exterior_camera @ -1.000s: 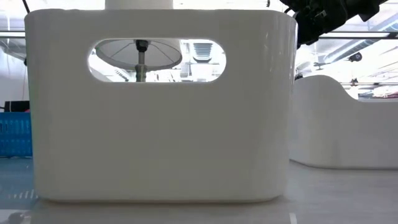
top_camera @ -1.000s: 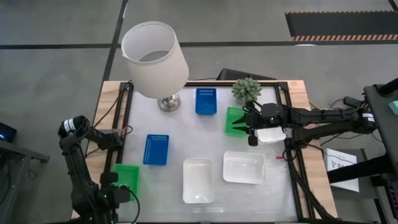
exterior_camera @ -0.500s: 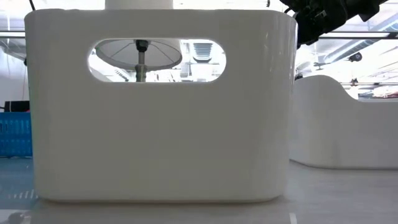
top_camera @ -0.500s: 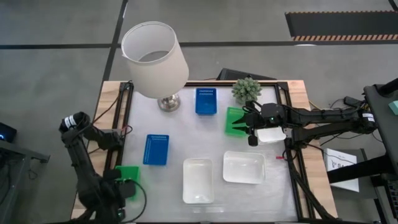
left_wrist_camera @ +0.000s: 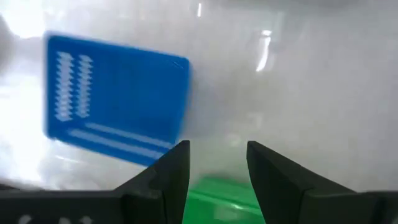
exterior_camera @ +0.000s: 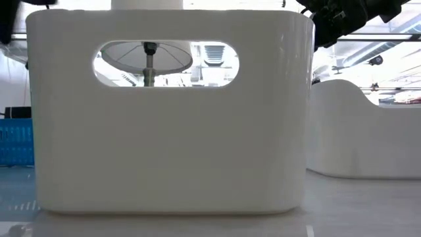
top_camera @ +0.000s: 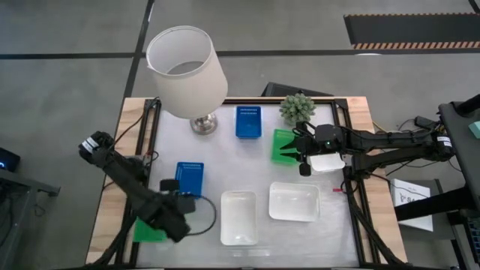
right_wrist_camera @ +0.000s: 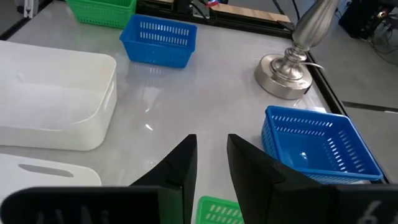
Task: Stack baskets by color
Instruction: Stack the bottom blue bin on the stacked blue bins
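My left gripper hangs open and empty, pointing down over the near left of the table. It is beside a blue basket, and a green basket lies below its fingers. A second blue basket stands farther back. My right gripper hovers with a narrow open gap over another green basket. Two white baskets rest on their bottoms near the front edge. A third white basket lies under the right arm.
A lamp with a white shade stands at the far left and a small potted plant at the far edge. In the low view a white basket fills most of the picture. Black rails run along the table's sides.
My left gripper has swung from the near left corner toward the table's right. It left the green basket there and now hangs beside the nearer blue basket. The baskets lie where they were, and the right arm has kept still.
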{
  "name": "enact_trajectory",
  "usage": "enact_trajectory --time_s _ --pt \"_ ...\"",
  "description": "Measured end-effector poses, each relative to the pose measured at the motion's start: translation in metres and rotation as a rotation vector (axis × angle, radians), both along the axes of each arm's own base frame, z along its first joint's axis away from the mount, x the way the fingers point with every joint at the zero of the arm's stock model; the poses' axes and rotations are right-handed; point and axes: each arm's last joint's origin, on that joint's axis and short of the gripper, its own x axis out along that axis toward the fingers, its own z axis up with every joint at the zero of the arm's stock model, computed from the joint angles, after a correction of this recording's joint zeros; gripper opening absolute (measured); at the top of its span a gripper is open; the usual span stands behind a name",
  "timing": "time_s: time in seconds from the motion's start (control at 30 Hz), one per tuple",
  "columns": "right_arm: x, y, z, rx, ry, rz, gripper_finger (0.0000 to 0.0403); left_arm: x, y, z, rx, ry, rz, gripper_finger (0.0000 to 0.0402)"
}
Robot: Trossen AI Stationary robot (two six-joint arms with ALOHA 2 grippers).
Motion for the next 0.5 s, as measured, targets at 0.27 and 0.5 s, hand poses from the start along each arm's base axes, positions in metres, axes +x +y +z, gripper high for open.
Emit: enact_trajectory --time_s 0.27,0.5 --pt "0.0 0.0 -0.001 0.004 0.004 0.0 0.0082 0.015 0.037 -0.035 0.098 0.084 -0.132 0.0143" --pt "0.0 0.0 -0.001 0.007 0.003 0.001 0.0082 0.005 0.053 -0.068 -0.032 0.099 -0.139 0.0143"
